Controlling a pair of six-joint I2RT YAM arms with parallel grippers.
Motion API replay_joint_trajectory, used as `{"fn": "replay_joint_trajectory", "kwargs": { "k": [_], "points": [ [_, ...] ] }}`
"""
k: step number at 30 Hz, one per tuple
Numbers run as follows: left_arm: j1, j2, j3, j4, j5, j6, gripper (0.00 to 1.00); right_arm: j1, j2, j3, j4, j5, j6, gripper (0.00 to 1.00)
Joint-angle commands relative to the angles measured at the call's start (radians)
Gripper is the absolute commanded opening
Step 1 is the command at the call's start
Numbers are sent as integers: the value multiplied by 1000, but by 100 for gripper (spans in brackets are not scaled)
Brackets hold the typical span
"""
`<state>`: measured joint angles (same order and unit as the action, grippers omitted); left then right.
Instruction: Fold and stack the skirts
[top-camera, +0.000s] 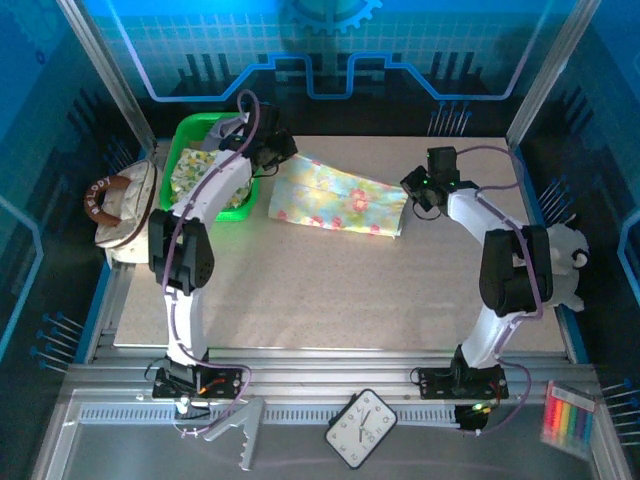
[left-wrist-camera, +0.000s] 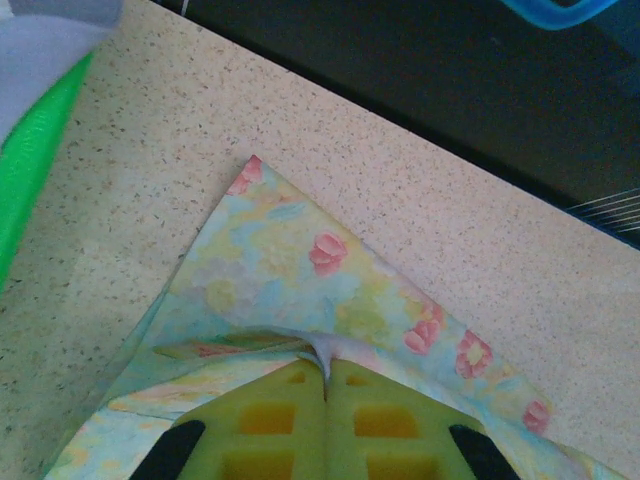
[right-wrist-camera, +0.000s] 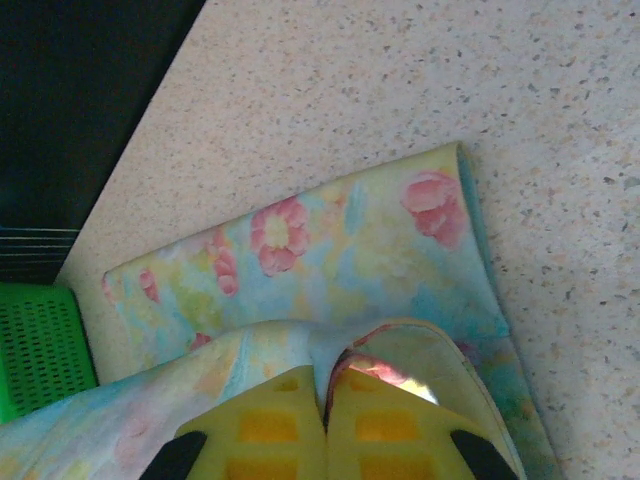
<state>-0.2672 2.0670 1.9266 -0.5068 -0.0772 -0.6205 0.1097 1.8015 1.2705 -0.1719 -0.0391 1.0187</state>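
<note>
**Floral skirt (top-camera: 340, 200) pinched at both ends by closed tools**

Nearest, on the metal ledge by the arm bases, lie a grey clip (top-camera: 235, 430), a black-rimmed clock (top-camera: 360, 428) and a pack of coloured pens (top-camera: 570, 418). Beyond them runs the speckled tabletop (top-camera: 330, 290).

The floral skirt, pale yellow and blue with pink flowers, lies across the far half of the tabletop, between the two arms. At its right edge the right tool (right-wrist-camera: 325, 385) is closed on a fold of the cloth. The pinched layer rises in a small loop over the yellow fingers, while the layer under it lies flat. At the skirt's far left corner the left tool (left-wrist-camera: 325, 375) is closed too, with a thin ridge of cloth caught between its fingers.

Just beside the skirt's left end stands a green basket (top-camera: 190, 135) holding a yellow-green printed cloth (top-camera: 195, 170). A lavender-grey cloth (left-wrist-camera: 50, 30) shows at the basket's rim in the left wrist view.

A cream handbag (top-camera: 125, 205) with a brown handle sits off the tabletop's left edge. A white plush toy (top-camera: 570, 265) sits at the right edge, beside the right arm.
</note>
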Motion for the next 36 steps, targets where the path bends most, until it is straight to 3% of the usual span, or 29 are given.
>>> {"fn": "replay_joint_trajectory", "kwargs": {
  "k": [1,15,22,24,25,27,28,29,30,36],
  "points": [
    [9,54,70,-40,23,39,0,-21,33,43,-8,-12,-19,0],
    [12,158,131,-59,39,4,0,-34,132,38,31,-45,50,2],
    [13,297,275,-58,40,-4,1,-57,187,63,64,-34,92,8],
    [15,334,335,-66,35,-7,17,-72,204,63,121,-75,90,18],
    [17,345,363,-70,43,-11,33,-81,209,61,155,-107,80,27],
    [21,341,394,-70,84,-6,67,-93,209,64,199,-187,47,53],
    [20,324,395,-77,92,-10,85,-94,198,65,199,-211,23,74],
    [20,302,379,-78,104,-18,95,-91,175,58,188,-215,-5,96],
    [20,279,357,-74,120,-23,99,-88,156,48,169,-203,-21,100],
    [17,166,128,46,314,-74,99,-35,14,-19,26,-140,-79,100]
  ]
}}
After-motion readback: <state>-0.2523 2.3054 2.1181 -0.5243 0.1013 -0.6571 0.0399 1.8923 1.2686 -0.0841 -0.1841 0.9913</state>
